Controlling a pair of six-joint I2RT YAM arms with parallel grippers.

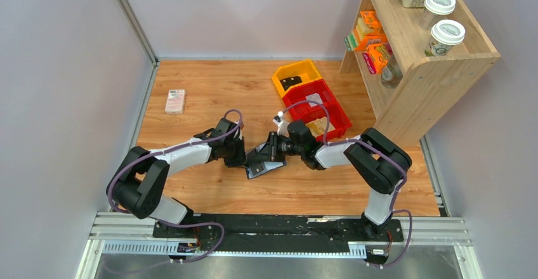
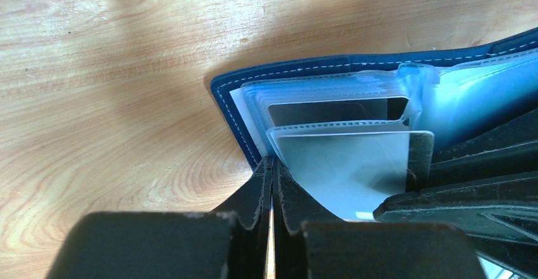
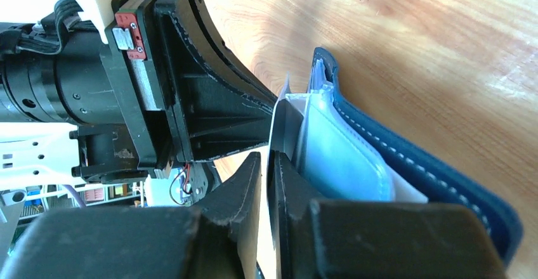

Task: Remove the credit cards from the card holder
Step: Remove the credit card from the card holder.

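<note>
Navy card holder (image 1: 259, 167) between opposed end effectors (image 1: 245, 160) (image 1: 271, 153)

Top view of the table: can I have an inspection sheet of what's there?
Surface: wooden table, no spills seen.
Job's things: card holder open between the grippers; credit cards in its clear pockets.
Clutter: pink-white box, yellow bin, red bin.
Grippers: left gripper shut on the card holder's edge; right gripper slightly open around one card.
Cables: purple cables along both arms.
Surroundings: wooden shelf with lidded cups; pale walls.
</note>
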